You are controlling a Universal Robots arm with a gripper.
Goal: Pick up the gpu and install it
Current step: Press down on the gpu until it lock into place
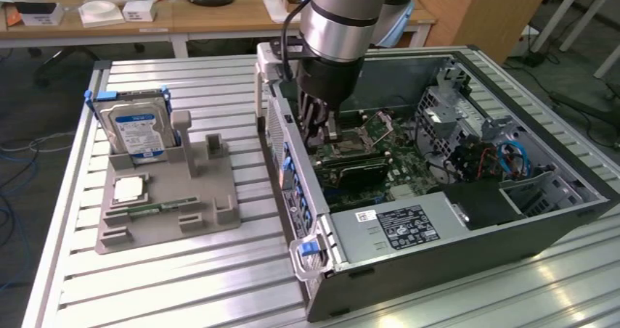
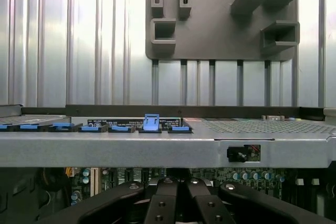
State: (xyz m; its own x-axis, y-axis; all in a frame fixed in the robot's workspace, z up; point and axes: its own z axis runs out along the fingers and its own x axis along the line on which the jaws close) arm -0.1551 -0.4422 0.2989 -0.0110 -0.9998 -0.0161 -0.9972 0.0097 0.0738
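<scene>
GPU (image 1: 361,170), flat black card, apparently seated on motherboard, end effector (image 1: 327,135) closed above it.

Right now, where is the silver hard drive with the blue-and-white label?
The silver hard drive stands upright in the grey plastic holder, on the exterior view's left, apart from the open computer case.

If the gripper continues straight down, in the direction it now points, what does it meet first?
Most likely the gpu on the motherboard inside the open computer case; the shut gripper hangs just above it. Depth is unclear.
</scene>
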